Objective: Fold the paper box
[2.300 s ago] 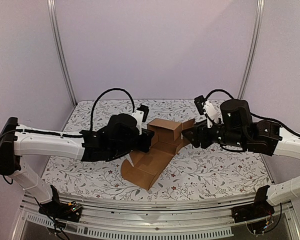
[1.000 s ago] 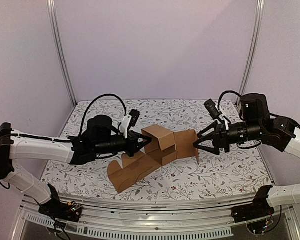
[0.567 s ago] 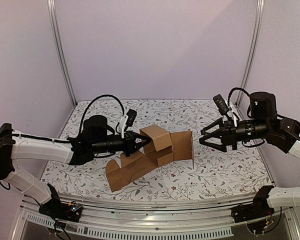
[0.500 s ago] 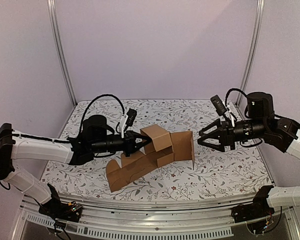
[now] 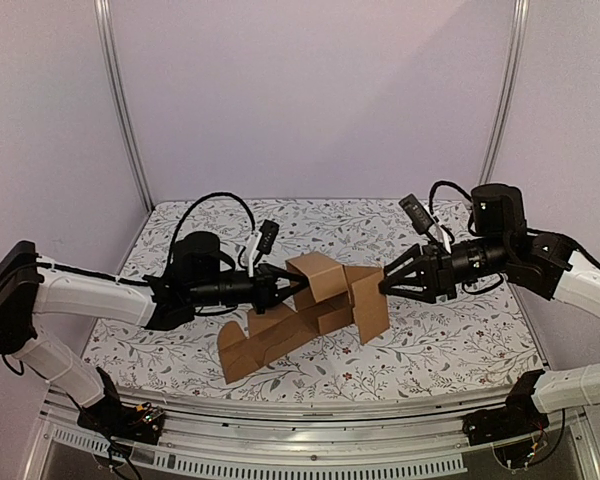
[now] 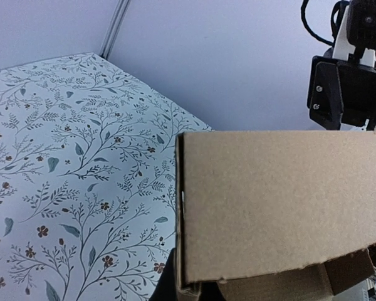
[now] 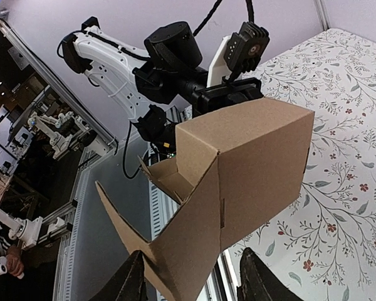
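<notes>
The paper box [image 5: 325, 290] is brown cardboard, partly folded, held up at mid table with its long lower flap [image 5: 248, 350] hanging clear of the cloth. My left gripper [image 5: 285, 287] is shut on the box's left wall edge. In the left wrist view the box [image 6: 282, 194] fills the right side and my left gripper [image 6: 197, 291] pinches its lower corner. My right gripper [image 5: 385, 280] is open at the box's right flap. In the right wrist view the box [image 7: 250, 169] has its flap reaching down between my right gripper's [image 7: 191, 282] spread fingers [image 7: 128, 282].
The table wears a floral cloth [image 5: 450, 340]. Metal frame posts [image 5: 120, 110] stand at the back corners, and a metal rail [image 5: 310, 415] runs along the near edge. The right arm's wrist [image 6: 351, 69] shows beyond the box in the left wrist view.
The left gripper has turned the box above the cloth. The right gripper let go, drew back to the right, and has now come back left round the right flap.
</notes>
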Robot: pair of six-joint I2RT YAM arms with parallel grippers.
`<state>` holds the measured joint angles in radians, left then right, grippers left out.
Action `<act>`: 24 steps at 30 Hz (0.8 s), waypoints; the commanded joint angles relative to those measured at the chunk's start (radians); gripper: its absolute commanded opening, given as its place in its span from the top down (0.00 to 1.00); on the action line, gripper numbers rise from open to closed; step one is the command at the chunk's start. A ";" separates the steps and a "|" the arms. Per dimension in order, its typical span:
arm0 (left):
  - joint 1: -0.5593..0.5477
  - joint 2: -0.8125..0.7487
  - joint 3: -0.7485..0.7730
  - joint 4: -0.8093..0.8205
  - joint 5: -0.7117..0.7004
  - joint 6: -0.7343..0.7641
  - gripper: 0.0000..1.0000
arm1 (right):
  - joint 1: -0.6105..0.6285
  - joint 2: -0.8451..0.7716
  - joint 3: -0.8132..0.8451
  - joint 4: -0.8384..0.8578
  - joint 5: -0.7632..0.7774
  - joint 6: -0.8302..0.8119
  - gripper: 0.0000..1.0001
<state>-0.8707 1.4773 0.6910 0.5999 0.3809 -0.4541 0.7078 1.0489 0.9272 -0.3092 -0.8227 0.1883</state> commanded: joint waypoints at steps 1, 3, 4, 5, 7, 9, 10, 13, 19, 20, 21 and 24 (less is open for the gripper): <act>0.013 0.011 0.034 -0.009 -0.036 -0.016 1.00 | 0.027 0.018 -0.015 0.035 0.005 0.018 0.53; 0.013 0.013 0.042 -0.034 -0.054 -0.009 1.00 | 0.037 0.028 -0.013 0.036 0.040 0.016 0.56; 0.013 0.010 0.042 -0.039 -0.061 -0.008 1.00 | 0.045 0.035 -0.011 0.034 0.060 0.015 0.58; 0.013 0.008 0.042 -0.043 -0.075 -0.009 1.00 | 0.051 0.039 -0.008 0.034 0.073 0.014 0.59; 0.013 0.006 0.046 -0.063 -0.097 -0.008 1.00 | 0.066 0.056 -0.001 0.032 0.099 0.014 0.61; 0.013 -0.001 0.049 -0.083 -0.125 -0.010 1.00 | 0.080 0.070 0.010 0.026 0.126 0.010 0.63; 0.013 -0.001 0.051 -0.091 -0.139 -0.011 1.00 | 0.088 0.079 0.015 0.024 0.149 0.007 0.64; 0.010 -0.013 0.056 -0.125 -0.194 -0.014 1.00 | 0.112 0.095 0.032 0.014 0.216 0.001 0.67; -0.008 -0.032 0.061 -0.180 -0.286 -0.006 1.00 | 0.174 0.135 0.077 -0.010 0.384 -0.020 0.67; -0.015 -0.034 0.063 -0.190 -0.303 -0.001 1.00 | 0.180 0.146 0.083 -0.013 0.408 -0.022 0.66; -0.022 -0.038 0.066 -0.199 -0.318 0.006 1.00 | 0.186 0.151 0.088 -0.014 0.428 -0.024 0.66; -0.046 -0.043 0.078 -0.236 -0.370 0.024 1.00 | 0.207 0.171 0.103 -0.015 0.490 -0.026 0.66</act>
<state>-0.8860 1.4628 0.7341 0.4282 0.1020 -0.4591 0.8886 1.1938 0.9936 -0.3008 -0.4614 0.1791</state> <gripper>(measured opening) 0.024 0.336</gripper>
